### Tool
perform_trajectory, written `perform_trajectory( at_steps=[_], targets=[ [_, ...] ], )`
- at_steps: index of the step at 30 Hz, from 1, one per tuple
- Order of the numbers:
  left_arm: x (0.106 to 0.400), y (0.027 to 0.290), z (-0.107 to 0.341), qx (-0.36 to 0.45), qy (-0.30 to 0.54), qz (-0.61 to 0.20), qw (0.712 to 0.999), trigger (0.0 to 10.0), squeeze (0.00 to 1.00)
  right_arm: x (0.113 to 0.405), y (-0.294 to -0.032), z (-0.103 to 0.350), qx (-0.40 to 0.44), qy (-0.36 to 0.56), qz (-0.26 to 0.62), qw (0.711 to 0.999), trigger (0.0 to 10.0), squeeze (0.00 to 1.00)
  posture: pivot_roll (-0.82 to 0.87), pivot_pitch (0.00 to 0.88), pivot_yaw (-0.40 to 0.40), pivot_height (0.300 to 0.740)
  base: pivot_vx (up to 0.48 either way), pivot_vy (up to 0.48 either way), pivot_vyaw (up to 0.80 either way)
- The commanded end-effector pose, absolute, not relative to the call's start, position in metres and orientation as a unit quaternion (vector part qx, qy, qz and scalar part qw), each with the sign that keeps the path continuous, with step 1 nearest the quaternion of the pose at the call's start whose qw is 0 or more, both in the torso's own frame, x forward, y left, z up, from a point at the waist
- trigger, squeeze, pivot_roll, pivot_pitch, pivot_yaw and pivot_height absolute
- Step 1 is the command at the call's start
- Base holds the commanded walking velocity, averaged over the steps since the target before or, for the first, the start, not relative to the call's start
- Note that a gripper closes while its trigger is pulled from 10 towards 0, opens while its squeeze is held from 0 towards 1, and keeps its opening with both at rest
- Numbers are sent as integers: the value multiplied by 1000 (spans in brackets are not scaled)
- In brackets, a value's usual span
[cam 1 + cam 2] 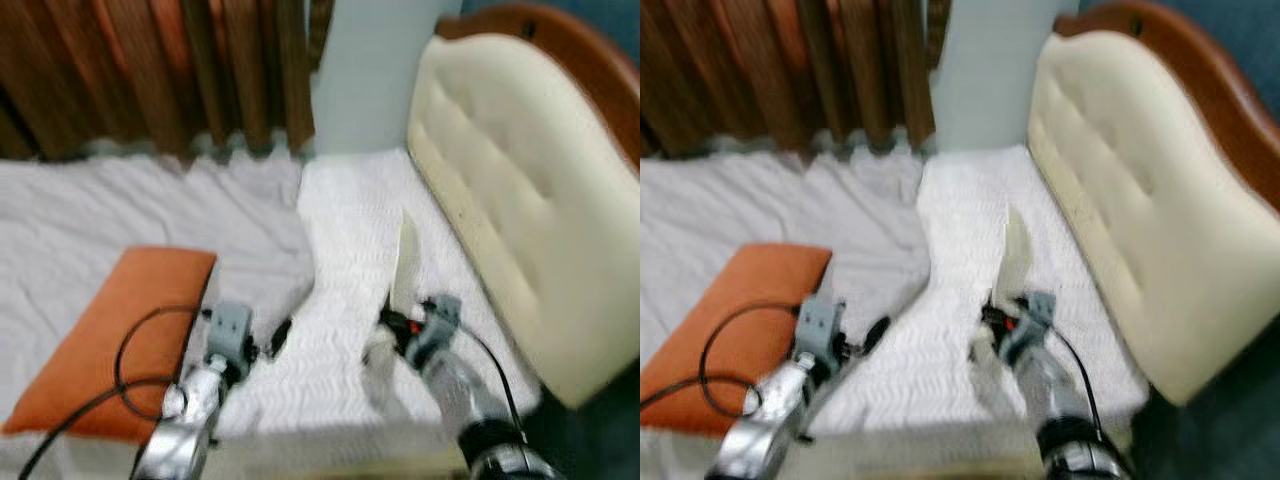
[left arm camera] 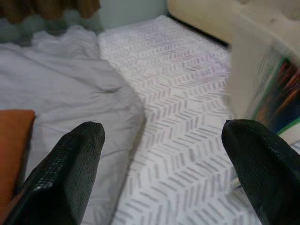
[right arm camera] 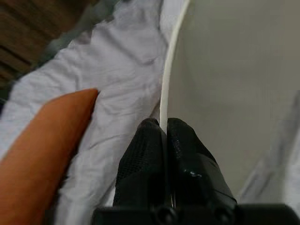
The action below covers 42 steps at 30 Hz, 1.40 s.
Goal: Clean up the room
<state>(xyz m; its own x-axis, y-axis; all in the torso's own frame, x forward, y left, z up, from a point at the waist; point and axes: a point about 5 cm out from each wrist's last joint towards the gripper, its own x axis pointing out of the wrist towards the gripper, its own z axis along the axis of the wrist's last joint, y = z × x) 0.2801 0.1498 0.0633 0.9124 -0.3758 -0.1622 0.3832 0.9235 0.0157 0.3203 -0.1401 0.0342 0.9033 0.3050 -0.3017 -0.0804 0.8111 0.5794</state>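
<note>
Right claw (image 1: 392, 305): closed tight on the bottom edge of a thin flat card (image 1: 405, 262), held upright on edge above the bed (image 1: 350, 210). In the right wrist view, fingers (image 3: 140, 154) pinched together with the card's white edge (image 3: 168, 70) between them. In the left wrist view, card face (image 2: 267, 79) partly printed in colour; print too blurred to read.

Left claw (image 1: 280, 335): open wide, holding nothing, low over the white patterned cover (image 2: 178, 117), left of the card and apart from it.

Orange pillow (image 1: 120, 330): flat on the grey sheet (image 1: 90, 215), at the left arm's outer side.

Cream padded headboard (image 1: 520, 190): along the bed's right side. Brown curtain (image 1: 150, 70): behind the bed. Head views blurred.
</note>
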Motion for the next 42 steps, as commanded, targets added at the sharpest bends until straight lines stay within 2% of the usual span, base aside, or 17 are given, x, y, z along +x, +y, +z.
perform_trajectory(
  at_steps=[1,3,5,9,11,13,14,17,20,21,23,27,31,34,39,40,42],
  targets=[
    [272,150,69,8,84,-227,970,10000,0,316,-141,28,337,209,97,913,0,0,104,136,47,740,0,0,0],
    [254,156,77,-17,107,-285,952,10000,0,311,-137,18,397,236,93,882,0,0,173,222,96,740,0,0,0],
    [239,164,80,0,132,-310,941,10000,0,302,-140,5,433,259,64,861,0,0,206,257,122,740,0,0,0],
    [230,175,86,12,148,-312,939,10000,0,292,-145,-7,432,279,27,857,0,0,240,289,150,740,0,0,0],
    [230,177,90,14,148,-310,939,10000,0,292,-150,-9,408,285,13,867,0,0,239,289,150,740,0,0,0],
    [230,177,91,14,149,-306,940,10000,0,298,-152,-4,311,283,37,907,0,0,218,283,141,740,0,0,0],
    [230,177,91,14,149,-306,940,10000,0,298,-152,-4,311,283,37,907,0,0,218,283,141,740,0,0,0],
    [228,170,90,5,157,-311,937,10000,0,319,-137,23,147,229,125,954,0,0,189,272,124,740,0,0,0],
    [227,165,89,1,159,-316,935,10000,0,328,-128,37,109,190,164,962,0,0,180,266,112,740,0,0,0],
    [225,159,88,-3,159,-323,933,10000,0,334,-118,52,92,146,205,963,0,0,179,266,108,740,0,0,0],
    [220,149,85,-13,161,-334,929,10000,0,341,-107,75,112,90,258,955,0,0,176,267,97,740,0,0,0],
    [217,146,85,-16,163,-337,927,10000,0,342,-106,80,129,81,267,952,0,0,176,267,97,740,0,0,0],
    [208,143,81,-23,176,-341,923,10000,0,343,-132,68,135,120,231,956,0,0,194,285,103,740,0,0,0],
    [205,145,81,-22,183,-341,922,10000,0,337,-156,51,70,171,190,964,0,0,209,290,112,740,0,0,0],
    [204,147,82,-20,185,-339,922,10000,0,331,-171,41,22,201,167,965,0,0,216,290,117,740,0,0,0],
    [204,149,83,-18,186,-337,923,10000,0,328,-183,37,-10,218,145,965,0,0,218,290,119,740,0,0,0],
    [205,150,84,-16,186,-336,923,10000,0,328,-191,38,-13,222,120,968,0,0,219,290,119,740,0,0,0]
  ],
)
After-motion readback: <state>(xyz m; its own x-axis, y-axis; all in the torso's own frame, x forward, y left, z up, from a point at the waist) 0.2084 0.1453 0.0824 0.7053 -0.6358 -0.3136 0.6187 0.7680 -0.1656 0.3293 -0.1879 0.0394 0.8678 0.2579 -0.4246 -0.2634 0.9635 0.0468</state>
